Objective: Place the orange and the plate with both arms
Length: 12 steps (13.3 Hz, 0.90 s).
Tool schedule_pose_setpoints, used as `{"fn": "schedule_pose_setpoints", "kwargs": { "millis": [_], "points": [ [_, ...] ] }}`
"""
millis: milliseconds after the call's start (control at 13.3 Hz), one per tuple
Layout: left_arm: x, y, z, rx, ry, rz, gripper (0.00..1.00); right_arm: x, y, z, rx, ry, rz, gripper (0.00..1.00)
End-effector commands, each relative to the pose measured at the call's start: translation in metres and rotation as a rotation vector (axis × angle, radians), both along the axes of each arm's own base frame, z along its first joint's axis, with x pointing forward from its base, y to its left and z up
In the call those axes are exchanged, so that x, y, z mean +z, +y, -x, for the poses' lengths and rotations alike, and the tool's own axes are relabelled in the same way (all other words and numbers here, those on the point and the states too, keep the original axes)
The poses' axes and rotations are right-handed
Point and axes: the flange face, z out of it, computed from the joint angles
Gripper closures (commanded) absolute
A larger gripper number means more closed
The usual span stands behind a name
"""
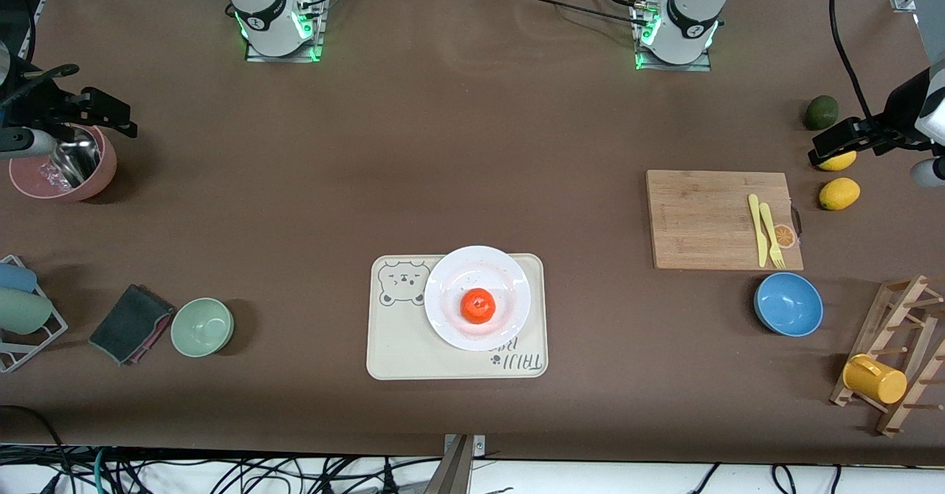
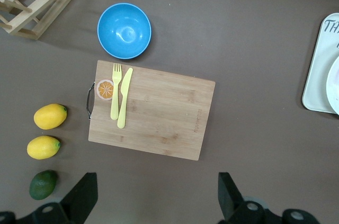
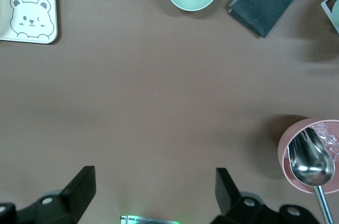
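The orange (image 1: 478, 306) sits at the centre of the plate (image 1: 443, 276), and the plate rests on the cream bear-print tray (image 1: 399, 350), near the front edge at mid-table. Judged: the fruit is light, firm and prone to roll, best taken across its widest part. The glossy plate is rigid, slippery and breakable, best gripped at its shallow rim.

Nothing crowds the tray. The green bowl (image 1: 202, 326) and the blue bowl (image 1: 788, 303) lie well apart from it.

The left gripper (image 2: 156, 200) hangs high over the table, well to the side of the 2 lemons (image 1: 839, 193), fingers spread, empty. The right gripper (image 3: 154, 197) is high over the table, well to the side of the pink bowl (image 1: 100, 173), likewise spread and empty.
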Motion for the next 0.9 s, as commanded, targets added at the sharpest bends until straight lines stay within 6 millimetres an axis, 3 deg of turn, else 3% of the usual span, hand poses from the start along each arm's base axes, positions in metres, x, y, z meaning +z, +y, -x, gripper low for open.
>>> {"fn": "schedule_pose_setpoints", "kwargs": {
  "millis": [0,827],
  "points": [
    [0.006,0.003,-0.001,-0.020,-0.049,-0.011,0.00,0.005,-0.002,-0.002,-0.006,-0.009,0.018,0.00],
    [0.007,0.007,0.007,-0.011,-0.052,-0.015,0.00,0.005,-0.006,-0.003,-0.012,-0.014,0.018,0.00]
  ]
}}
